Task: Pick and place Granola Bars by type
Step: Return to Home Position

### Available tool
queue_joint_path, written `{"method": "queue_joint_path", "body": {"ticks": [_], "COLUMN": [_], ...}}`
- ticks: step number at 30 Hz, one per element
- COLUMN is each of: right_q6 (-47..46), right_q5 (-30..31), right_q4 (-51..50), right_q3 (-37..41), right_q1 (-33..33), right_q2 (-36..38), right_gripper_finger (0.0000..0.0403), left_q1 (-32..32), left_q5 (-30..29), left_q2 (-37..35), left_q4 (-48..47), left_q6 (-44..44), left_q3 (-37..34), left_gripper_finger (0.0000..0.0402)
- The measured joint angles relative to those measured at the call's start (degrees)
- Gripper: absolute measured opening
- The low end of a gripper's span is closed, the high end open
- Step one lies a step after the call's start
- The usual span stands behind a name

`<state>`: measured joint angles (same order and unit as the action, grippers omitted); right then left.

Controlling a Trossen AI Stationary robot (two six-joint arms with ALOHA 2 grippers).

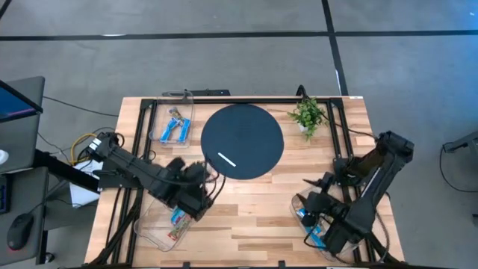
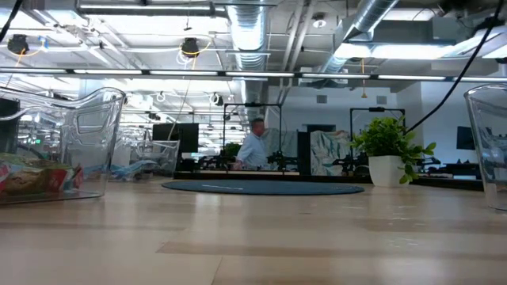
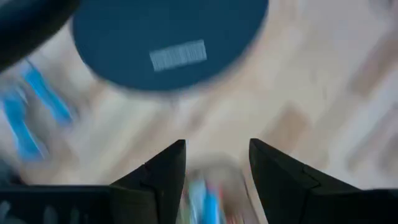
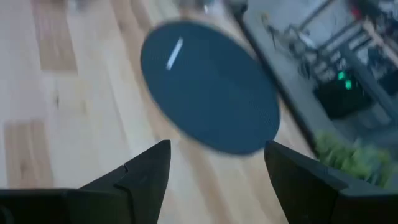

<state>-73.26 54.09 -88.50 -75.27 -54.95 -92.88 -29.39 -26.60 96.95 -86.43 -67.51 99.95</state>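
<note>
Granola bars (image 1: pixel 173 125) in clear plastic bin (image 1: pixel 159 110), round mat (image 1: pixel 246 134)

A robotics lab in an open industrial hall is indicated. A wooden worktop (image 1: pixel 246 217) is fitted with a black frame and two dark robot arms, the left arm (image 1: pixel 142 173) and the right arm (image 1: pixel 370 183). The worktop is surrounded by a grey concrete floor (image 1: pixel 224 60) marked with dark lines. Off the worktop's left-arm side, a laptop screen (image 1: pixel 19 101), a computer mouse (image 1: pixel 19 230) and loose cables (image 1: pixel 86 143) are seen. Beyond the worktop, bare ducts (image 2: pixel 245 36) and pipes (image 2: pixel 380 24) are hung under the ceiling, strip lights (image 2: pixel 142 73) are lit, and a further black-framed rig (image 2: pixel 252 104) is seen with a person (image 2: pixel 255 146) beside it.
</note>
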Motion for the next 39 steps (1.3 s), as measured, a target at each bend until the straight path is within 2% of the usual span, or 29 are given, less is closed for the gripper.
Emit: {"method": "queue_joint_path", "body": {"ticks": [3, 6, 9, 12, 15, 20, 23, 28, 31, 39], "right_q6": [4.82, 7.80, 11.45, 13.77, 11.06, 5.36, 5.34, 14.78, 19.48, 28.69], "right_q5": [3.32, 2.99, 3.37, 2.99, 2.99, 3.41, 4.51, 1.75, 1.30, 1.36], "right_q4": [-0.29, -0.71, 0.32, 2.51, 2.61, 2.80, 3.73, 6.51, 8.50, 11.49], "right_q3": [-1.42, -1.16, -1.29, -1.29, -1.29, -1.29, -1.29, -1.27, -1.27, -1.27], "right_q1": [1.71, 4.24, 6.96, 9.64, 12.29, 16.83, 19.45, 22.66, 24.40, 29.56], "right_q2": [4.37, 8.74, 14.35, 18.80, 23.17, 28.94, 31.36, 32.87, 33.07, 33.01], "right_gripper_finger": [0.0253, 0.0253, 0.0253, 0.0253, 0.0253, 0.0253, 0.0253, 0.0253, 0.0253, 0.0253], "left_q1": [1.20, 2.50, 4.31, 6.95, 8.90, 11.77, 13.57, 15.85, 17.39, 21.84], "left_q5": [-10.18, -18.93, -25.07, -29.17, -35.47, -49.22, -55.38, -61.86, -63.42, -63.20], "left_q2": [0.00, -0.02, 0.02, -0.06, 0.04, 0.00, 0.00, 0.02, 0.02, -0.44], "left_q4": [1.17, 4.02, 4.96, 4.50, 4.08, 2.76, 2.26, 0.58, -3.85, -0.29], "left_q6": [4.05, 9.43, 11.94, 9.76, 9.43, 5.58, 10.44, 25.45, 25.69, 24.35], "left_q3": [3.64, 6.16, 7.90, 8.74, 9.48, 9.50, 9.50, 9.50, 9.47, 8.91], "left_gripper_finger": [0.0171, 0.0171, 0.0171, 0.0171, 0.0171, 0.0171, 0.0171, 0.0171, 0.0171, 0.0171]}}
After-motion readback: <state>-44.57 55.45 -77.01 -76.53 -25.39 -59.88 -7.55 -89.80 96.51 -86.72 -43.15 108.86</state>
